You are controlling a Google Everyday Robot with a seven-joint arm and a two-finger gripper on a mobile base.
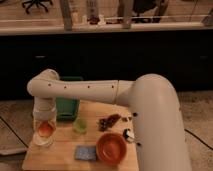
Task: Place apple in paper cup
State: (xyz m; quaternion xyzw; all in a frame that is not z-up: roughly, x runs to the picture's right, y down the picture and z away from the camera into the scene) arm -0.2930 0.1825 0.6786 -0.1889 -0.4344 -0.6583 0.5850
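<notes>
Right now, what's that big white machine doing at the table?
A one-armed robot is reaching across a wooden table. Its gripper hangs over the table's left end, right above a white paper cup. A reddish-orange apple shows at the gripper's fingers, above the cup. A green cup, a dark grape-like cluster, an orange bowl and a blue sponge sit further right.

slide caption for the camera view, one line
Arm reaches across the wooden table, gripper directly over the paper cup near the left edge, apple showing at the gripper's fingers.
</notes>
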